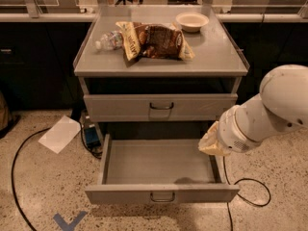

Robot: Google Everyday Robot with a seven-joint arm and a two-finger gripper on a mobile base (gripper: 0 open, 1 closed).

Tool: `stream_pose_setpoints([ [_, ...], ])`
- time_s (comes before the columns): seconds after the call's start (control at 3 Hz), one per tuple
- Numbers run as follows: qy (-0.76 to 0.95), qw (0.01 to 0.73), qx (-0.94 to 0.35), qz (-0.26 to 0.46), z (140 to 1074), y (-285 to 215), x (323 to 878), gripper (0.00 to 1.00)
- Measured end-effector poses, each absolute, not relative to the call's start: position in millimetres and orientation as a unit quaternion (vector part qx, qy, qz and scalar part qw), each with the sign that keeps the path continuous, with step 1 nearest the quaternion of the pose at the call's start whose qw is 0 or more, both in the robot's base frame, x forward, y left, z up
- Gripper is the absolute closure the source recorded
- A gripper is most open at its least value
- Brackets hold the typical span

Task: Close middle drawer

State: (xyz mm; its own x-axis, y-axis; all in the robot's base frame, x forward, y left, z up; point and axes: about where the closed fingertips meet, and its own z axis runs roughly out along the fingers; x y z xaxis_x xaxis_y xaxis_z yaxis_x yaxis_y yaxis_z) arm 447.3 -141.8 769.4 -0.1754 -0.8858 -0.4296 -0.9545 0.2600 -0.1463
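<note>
The middle drawer (125, 194) stands pulled out of the grey cabinet, its low front panel towards me with a small dark wire handle (162, 197) at its centre. Its inside (154, 160) is bare. My gripper (210, 145), cream-coloured at the end of the white arm (269, 109), hangs over the drawer's right side wall, near its back right corner. It holds nothing that I can see. The drawer above (120, 107) is shut.
On the cabinet top lie a chip bag (154, 41), a plastic bottle (108, 40) and a white bowl (191, 21). On the floor are a sheet of paper (60, 134), a blue box (90, 134), black cables (14, 177) and a blue tape mark (70, 220).
</note>
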Motion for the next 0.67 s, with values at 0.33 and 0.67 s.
stream_pose_setpoints([
  [0.33,0.759,0.228,-0.602,0.100,755.8,-135.3,443.6,1.00],
  [0.67,0.753,0.232,-0.602,0.131,710.1,-123.5,431.6,1.00],
])
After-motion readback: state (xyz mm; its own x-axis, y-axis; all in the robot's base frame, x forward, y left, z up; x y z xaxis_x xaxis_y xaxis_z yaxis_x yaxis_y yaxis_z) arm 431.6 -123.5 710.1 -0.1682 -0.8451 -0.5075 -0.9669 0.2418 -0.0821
